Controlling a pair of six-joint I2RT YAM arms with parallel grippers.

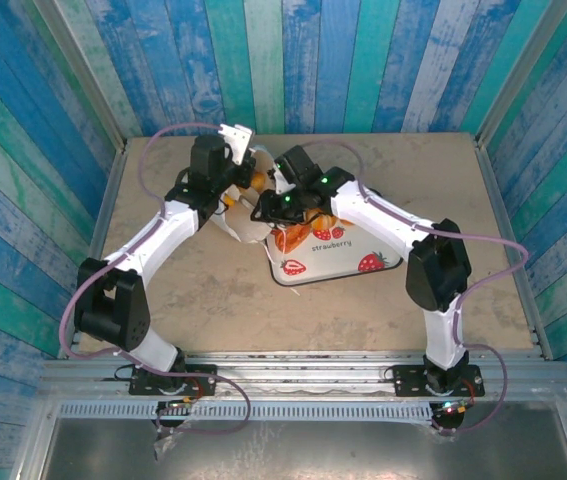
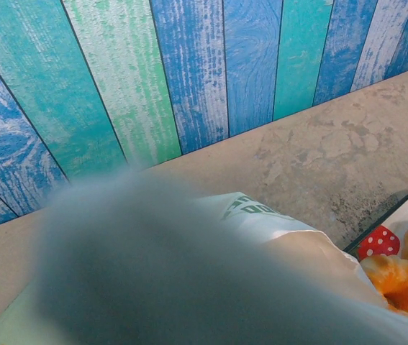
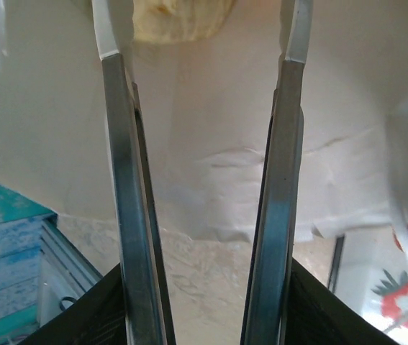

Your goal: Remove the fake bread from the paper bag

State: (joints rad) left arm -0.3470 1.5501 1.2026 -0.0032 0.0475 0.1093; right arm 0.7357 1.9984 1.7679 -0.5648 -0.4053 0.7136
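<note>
bread check: through the right wrist camera i see one pale roll [image 3: 180, 18] inside the paper bag [image 3: 211, 151]. it sits right at the tips of the right end effector [image 3: 200, 32], between its two fingers [image 3: 128, 215] and nearer one of them. the fingers stand partly apart with white paper behind them. the gap is wider than the roll, so i read nothing gripped. from above, that end effector [image 1: 263, 207] is at the bag [image 1: 241, 228], which sits on the desk [image 1: 213, 290] against the far-left corner of the strawberry tray [image 1: 363, 262]. orange fake bread [image 1: 293, 238] lies in the tray at that same corner. the left end effector [image 1: 235, 138] is beyond that corner, at the bag's far edge, closed tight. what it pinches i cannot tell.
</note>
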